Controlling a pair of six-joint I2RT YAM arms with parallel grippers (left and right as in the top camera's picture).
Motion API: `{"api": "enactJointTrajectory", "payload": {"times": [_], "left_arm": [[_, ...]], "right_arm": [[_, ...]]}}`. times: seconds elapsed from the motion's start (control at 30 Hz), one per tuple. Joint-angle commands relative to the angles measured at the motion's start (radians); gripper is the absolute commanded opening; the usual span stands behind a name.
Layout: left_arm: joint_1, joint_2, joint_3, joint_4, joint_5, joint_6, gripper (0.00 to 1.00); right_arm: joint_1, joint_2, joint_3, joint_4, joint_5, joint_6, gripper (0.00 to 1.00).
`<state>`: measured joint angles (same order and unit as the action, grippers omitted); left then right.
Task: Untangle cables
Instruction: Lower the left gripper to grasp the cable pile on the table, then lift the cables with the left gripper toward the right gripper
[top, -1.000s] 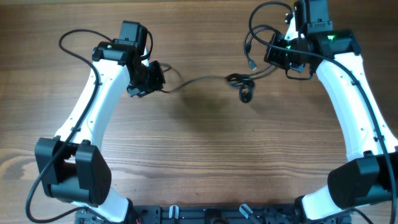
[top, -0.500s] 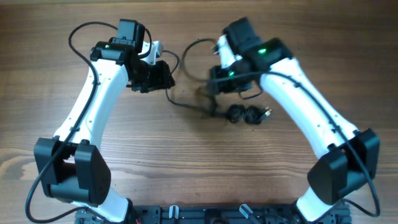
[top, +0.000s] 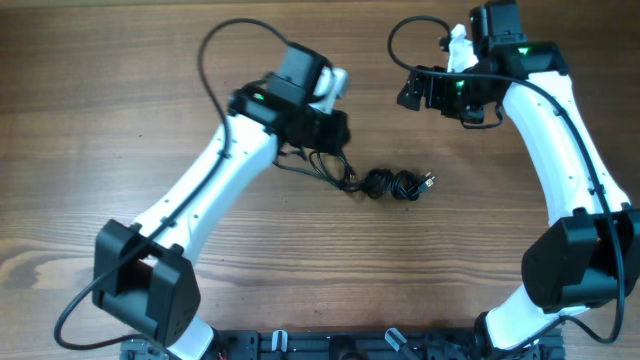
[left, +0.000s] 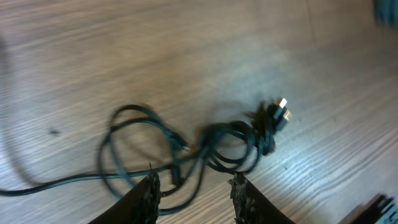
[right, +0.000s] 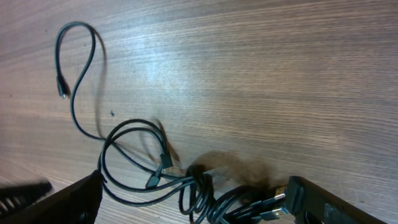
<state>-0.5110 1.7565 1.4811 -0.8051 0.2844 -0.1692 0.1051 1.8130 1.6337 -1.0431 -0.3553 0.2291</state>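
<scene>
Your left pincer (top: 325, 130) hovers over the table (top: 300, 290) just above centre. Its fingers (left: 151, 196) stand partly apart, with nothing in the gap (the cords look far thinner than that gap). The cables (top: 385, 185) lie near the middle of the table. There's a tight knot (left: 239, 146), with plug ends (top: 428, 183) poking out at 3 o'clock. Loose loops (top: 325, 168) trail off toward 9 o'clock, right under that pincer. Your right pincer (top: 412, 90) sits up at 1 o'clock, well apart from the knot, fingers spread wide.
</scene>
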Motion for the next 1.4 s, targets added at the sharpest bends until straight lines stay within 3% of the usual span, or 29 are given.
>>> {"api": "enactJointTrajectory", "payload": {"times": [0.0,0.07,0.2,0.3,0.53,0.87,0.9,0.93,1.0,1.07,1.1,1.2,1.27,1.37], "left_arm": [[-0.075,0.024,0.008,0.006,-0.11,0.01,0.4],[-0.104,0.06,0.008,0.007,-0.119,0.039,0.39],[-0.19,0.129,0.008,0.01,-0.119,0.25,0.33],[-0.227,0.137,0.008,-0.01,-0.117,0.292,0.33],[-0.276,0.14,0.004,0.001,-0.069,0.293,0.38],[-0.278,0.158,-0.152,0.197,-0.077,0.293,0.42],[-0.278,0.168,-0.157,0.2,-0.077,0.293,0.46],[-0.278,0.186,-0.157,0.201,-0.076,0.293,0.56],[-0.277,0.219,-0.158,0.216,-0.09,0.293,0.6],[-0.277,0.234,-0.158,0.227,-0.139,0.292,0.56],[-0.277,0.235,-0.157,0.235,-0.148,0.292,0.45],[-0.277,0.236,-0.157,0.256,-0.148,0.269,0.36],[-0.277,0.235,-0.158,0.28,-0.14,0.259,0.2],[-0.277,0.235,-0.157,0.323,-0.14,0.179,0.04]], "right_arm": [[-0.004,-0.021,0.02,0.011,-0.015,-0.018,0.97],[-0.004,-0.021,0.014,0.018,-0.015,-0.016,0.98],[-0.004,-0.02,0.014,0.005,0.016,-0.016,0.98],[-0.004,-0.019,0.014,0.003,0.023,-0.017,0.98],[-0.004,-0.019,0.014,0.003,0.022,-0.017,0.99],[-0.004,-0.019,0.014,-0.011,0.022,-0.017,0.99],[-0.004,-0.019,0.014,-0.013,0.022,-0.017,0.99],[-0.004,-0.019,0.014,-0.012,0.022,-0.016,0.99],[-0.004,-0.019,0.014,-0.013,0.022,-0.017,0.99],[-0.004,-0.019,0.014,-0.013,0.022,-0.016,0.99],[-0.004,-0.019,0.014,-0.013,0.021,-0.016,0.99],[-0.004,-0.019,0.014,-0.013,0.021,-0.016,0.99],[-0.004,-0.019,0.014,-0.013,0.018,-0.016,0.99],[-0.004,-0.019,0.014,-0.013,0.016,-0.016,0.99]]}}
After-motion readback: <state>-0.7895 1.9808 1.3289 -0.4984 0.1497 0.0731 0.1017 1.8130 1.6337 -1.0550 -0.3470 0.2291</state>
